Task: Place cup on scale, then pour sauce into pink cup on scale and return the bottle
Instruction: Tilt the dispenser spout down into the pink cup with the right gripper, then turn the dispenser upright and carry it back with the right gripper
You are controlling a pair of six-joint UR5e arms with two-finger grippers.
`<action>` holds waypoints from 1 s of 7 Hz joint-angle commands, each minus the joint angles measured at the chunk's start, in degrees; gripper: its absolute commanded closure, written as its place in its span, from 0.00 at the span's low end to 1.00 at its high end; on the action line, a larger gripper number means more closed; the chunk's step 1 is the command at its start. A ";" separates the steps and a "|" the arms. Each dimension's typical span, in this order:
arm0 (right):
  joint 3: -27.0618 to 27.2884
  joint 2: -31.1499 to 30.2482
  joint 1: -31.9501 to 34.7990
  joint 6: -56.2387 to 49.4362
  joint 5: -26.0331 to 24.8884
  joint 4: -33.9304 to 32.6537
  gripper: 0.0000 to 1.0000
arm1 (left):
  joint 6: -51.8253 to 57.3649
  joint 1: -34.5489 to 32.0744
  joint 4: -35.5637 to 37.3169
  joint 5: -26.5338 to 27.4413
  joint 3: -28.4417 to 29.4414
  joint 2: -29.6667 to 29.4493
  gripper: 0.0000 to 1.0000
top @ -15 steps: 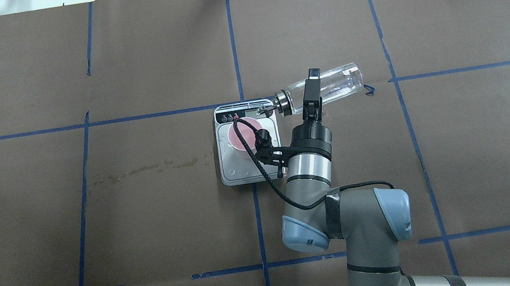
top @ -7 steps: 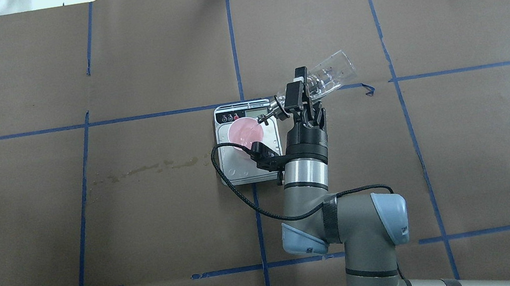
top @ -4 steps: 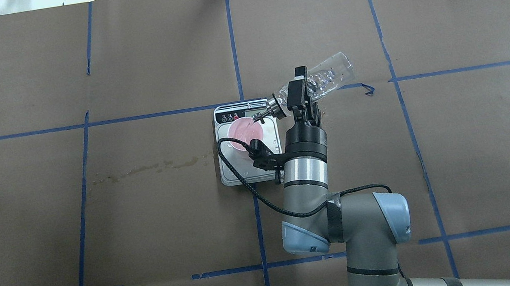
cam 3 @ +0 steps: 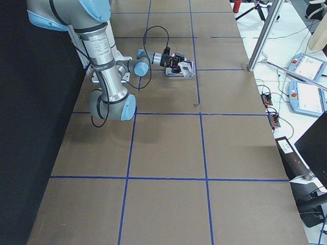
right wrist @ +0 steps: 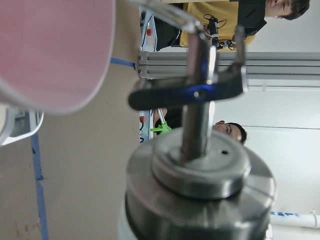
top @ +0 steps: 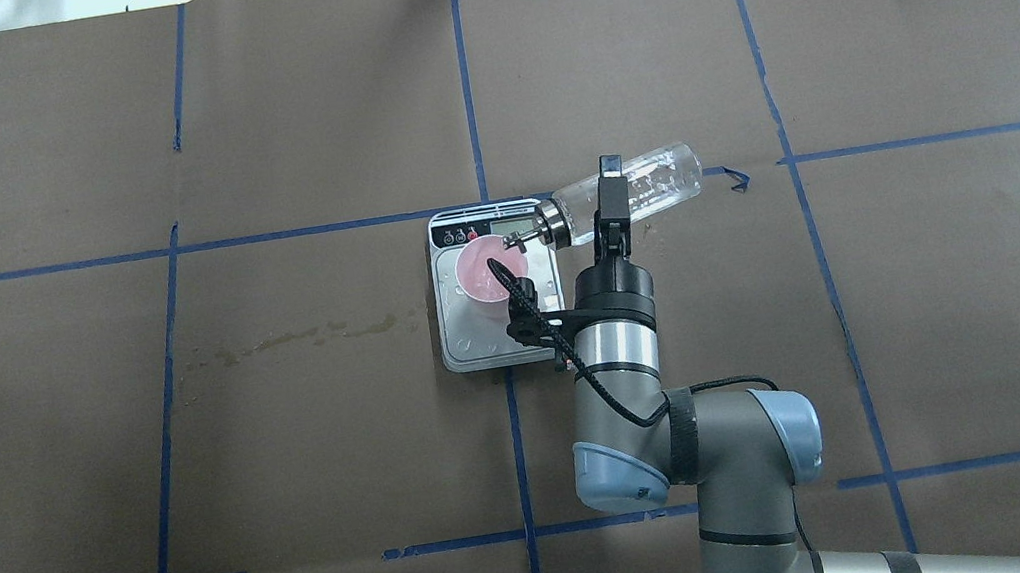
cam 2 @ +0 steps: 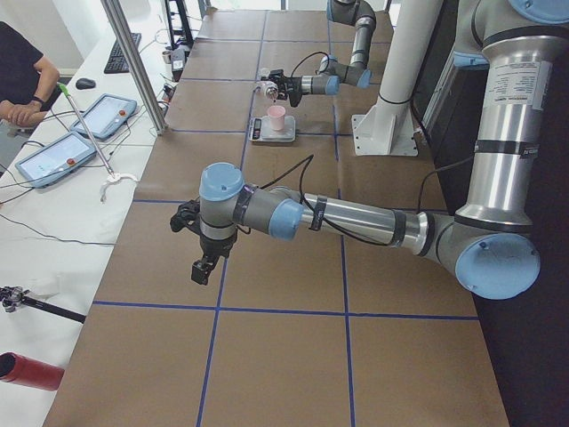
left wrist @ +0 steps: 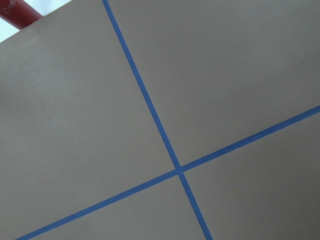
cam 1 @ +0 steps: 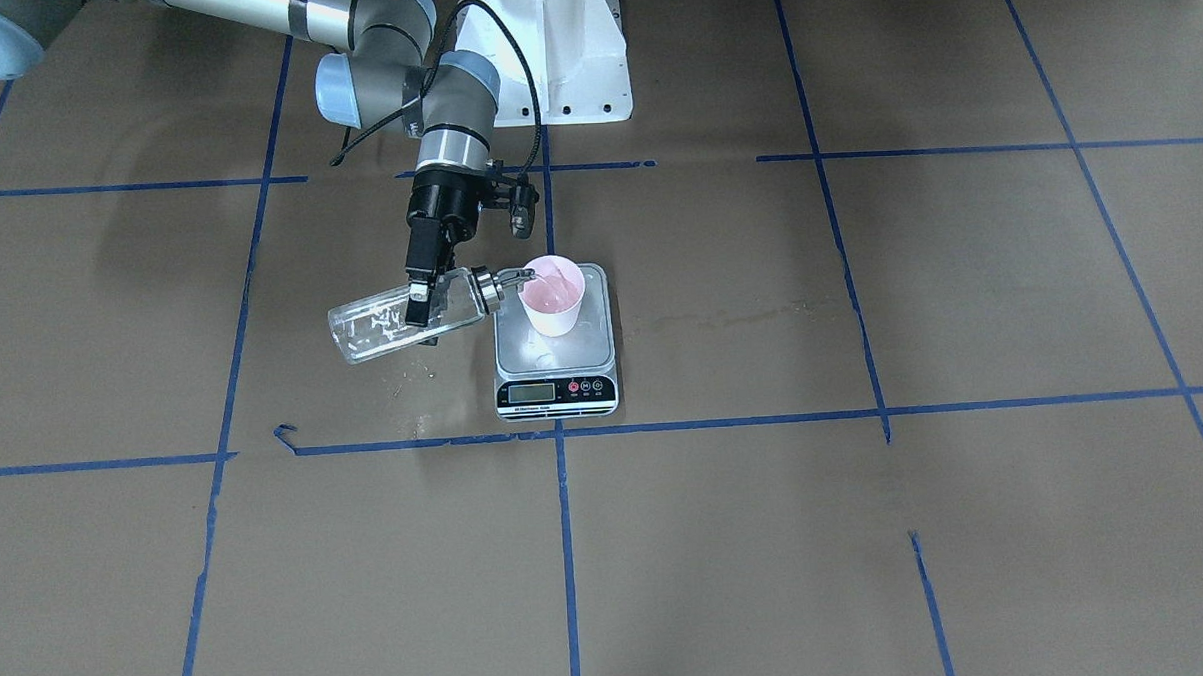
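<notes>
Right gripper point(top: 608, 199) clamps the tilted bottle point(top: 656, 182), its spout point(cam 1: 515, 275) at the rim of the cup point(top: 479, 269) on the scale point(top: 478, 344).
Only the left-end view shows the left gripper point(cam 2: 201, 269), well apart; whether it is wide or closed cannot be told.

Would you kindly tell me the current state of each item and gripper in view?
Pink cup: upright on the scale, with clear liquid inside.
Scale: carries the cup; display too small to read.
Bottle: held about horizontal, spout at the cup's rim, mostly empty.
Right gripper: shut on the bottle.
Left gripper: far from the scale; open or shut cannot be told.
</notes>
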 commanded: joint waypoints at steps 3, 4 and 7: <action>3.80 -0.39 0.86 14.52 10.64 11.49 1.00 | 0.00 -0.08 0.00 0.00 -0.26 0.15 0.00; 8.62 -2.65 1.39 17.25 11.63 11.94 1.00 | -0.09 -0.08 0.00 0.00 -0.26 0.15 0.00; 17.87 -11.08 3.75 34.19 16.64 11.95 1.00 | -0.09 -0.08 0.00 0.00 -0.61 0.15 0.00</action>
